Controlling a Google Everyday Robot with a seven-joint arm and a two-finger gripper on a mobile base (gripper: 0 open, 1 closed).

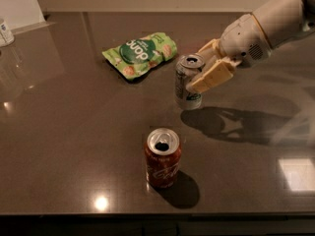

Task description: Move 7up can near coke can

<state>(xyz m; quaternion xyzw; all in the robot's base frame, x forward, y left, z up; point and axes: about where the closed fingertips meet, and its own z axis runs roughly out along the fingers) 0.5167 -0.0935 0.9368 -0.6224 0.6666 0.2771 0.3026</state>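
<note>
Camera view: we see the gripper (195, 71) clamped on the 7up can (184, 85), behind the coke can (163, 157) and apart from it. We judge the grasp done; carrying it closer and releasing remain.

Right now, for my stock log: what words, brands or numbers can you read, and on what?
Nothing reads clearly.
On the green snack bag: white lettering in a dark green circle, blurred.
On the coke can: white script, unreadable.
On the 7up can, held by the gripper right of the bag: markings too blurred.

Kitchen-like: polished stone counter (74, 146), gripper (197, 71) above it clasping 7up can (183, 86).
</note>
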